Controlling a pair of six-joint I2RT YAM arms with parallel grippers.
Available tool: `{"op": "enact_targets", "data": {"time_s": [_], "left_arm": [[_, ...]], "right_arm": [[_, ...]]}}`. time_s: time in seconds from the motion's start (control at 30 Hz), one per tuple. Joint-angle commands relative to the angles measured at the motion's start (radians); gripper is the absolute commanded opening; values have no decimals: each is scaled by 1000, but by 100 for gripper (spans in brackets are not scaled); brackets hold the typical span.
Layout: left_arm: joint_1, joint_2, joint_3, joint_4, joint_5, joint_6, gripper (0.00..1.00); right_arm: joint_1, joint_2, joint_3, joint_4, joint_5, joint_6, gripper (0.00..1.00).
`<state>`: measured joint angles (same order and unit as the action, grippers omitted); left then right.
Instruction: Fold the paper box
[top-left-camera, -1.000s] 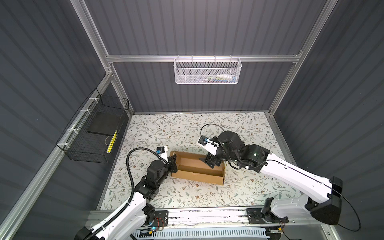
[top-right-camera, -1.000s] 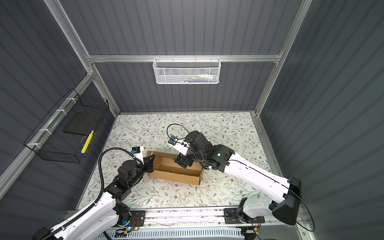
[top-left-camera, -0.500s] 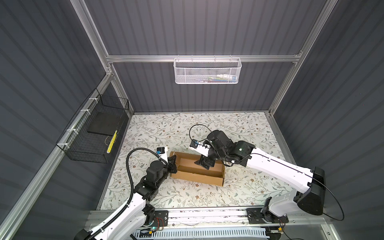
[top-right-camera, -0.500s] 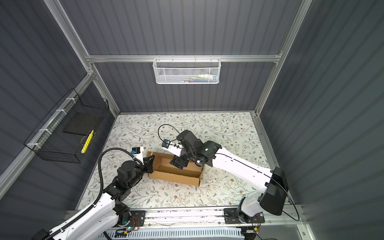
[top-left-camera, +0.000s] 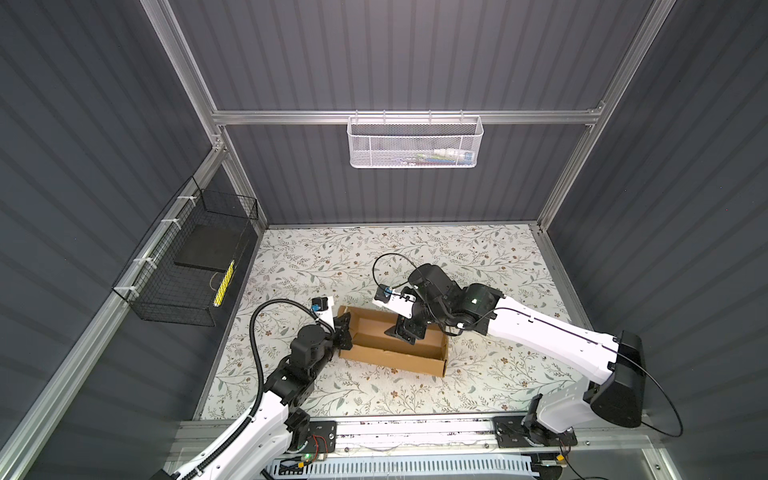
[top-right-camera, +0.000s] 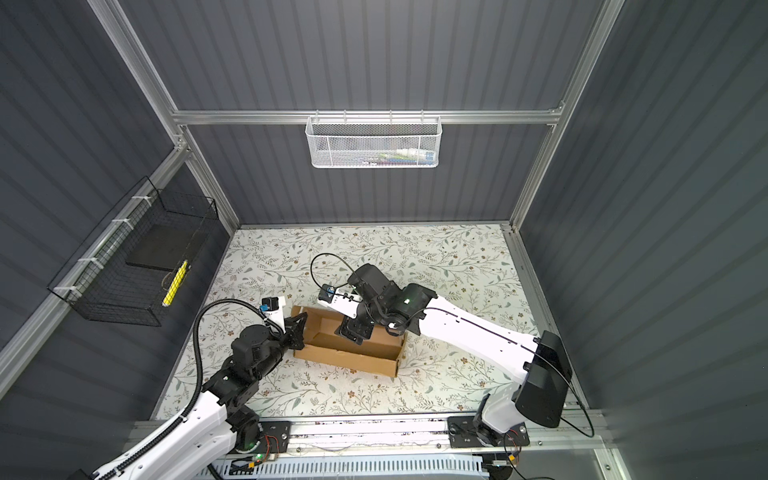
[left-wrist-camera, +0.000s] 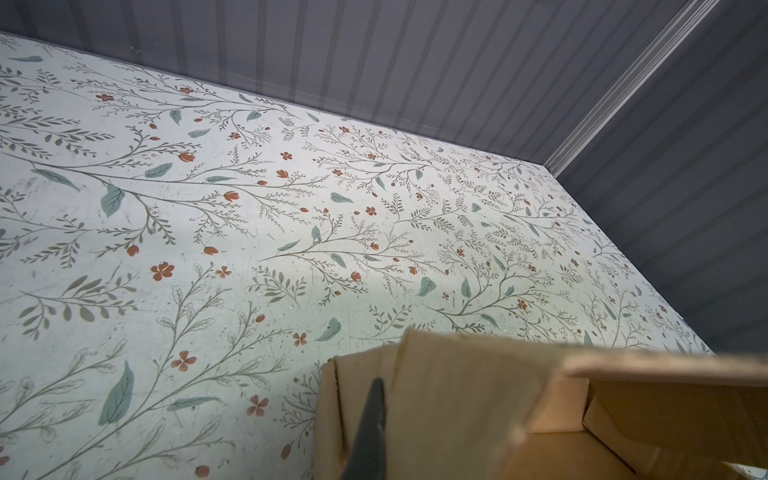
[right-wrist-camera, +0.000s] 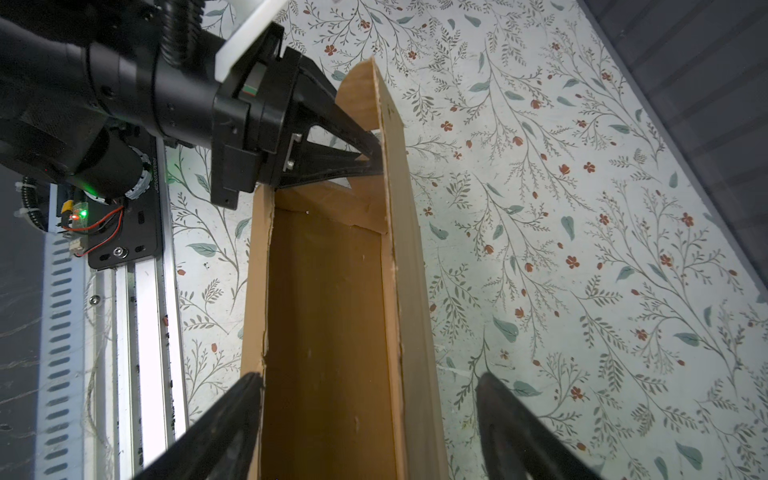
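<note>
The paper box (top-left-camera: 390, 359) (top-right-camera: 345, 359) is a shallow brown cardboard tray with its walls up, lying at the middle of the floral table in both top views. My left gripper (top-left-camera: 345, 328) (top-right-camera: 300, 328) is shut on the box's left end flap (left-wrist-camera: 465, 407). One dark finger (left-wrist-camera: 370, 428) lies against that flap and the other is hidden behind it. My right gripper (top-left-camera: 405, 332) (top-right-camera: 353, 332) (right-wrist-camera: 368, 376) hangs open above the box's middle, its fingers (right-wrist-camera: 232, 415) astride both long walls. The box floor (right-wrist-camera: 328, 311) is bare.
A white mesh basket (top-left-camera: 415, 143) hangs on the back wall. A black wire basket (top-left-camera: 191, 266) hangs on the left wall. The metal rail (top-left-camera: 415, 432) runs along the table's front edge, close to the box's near wall. Grey walls enclose the table (top-left-camera: 374, 257).
My right arm has moved left along the box, from its right end to its middle, towards the left gripper. The left gripper and the box have shifted slightly towards the table's front edge.
</note>
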<state>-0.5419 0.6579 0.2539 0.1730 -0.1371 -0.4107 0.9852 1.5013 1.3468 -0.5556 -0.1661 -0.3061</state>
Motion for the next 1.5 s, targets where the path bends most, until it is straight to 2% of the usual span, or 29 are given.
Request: {"op": "enact_targets", "data": {"time_s": [0.0, 0.23, 0.6, 1.0, 1.47], "left_arm": [[-4, -7, -26, -79, -15, 15, 0], [-4, -28, -28, -94, -13, 15, 0], [-4, -54, -40, -109, -15, 9, 0], [-4, -66, -39, -118, -10, 9, 12], [-4, -132, -37, -174, -12, -1, 24]], "right_arm": [[9, 10, -10, -12, -17, 24, 80], [19, 22, -17, -6, -16, 36, 75], [26, 30, -38, 23, -10, 54, 61], [36, 39, -63, 45, -2, 71, 54], [42, 37, -81, 68, -6, 90, 50]]}}
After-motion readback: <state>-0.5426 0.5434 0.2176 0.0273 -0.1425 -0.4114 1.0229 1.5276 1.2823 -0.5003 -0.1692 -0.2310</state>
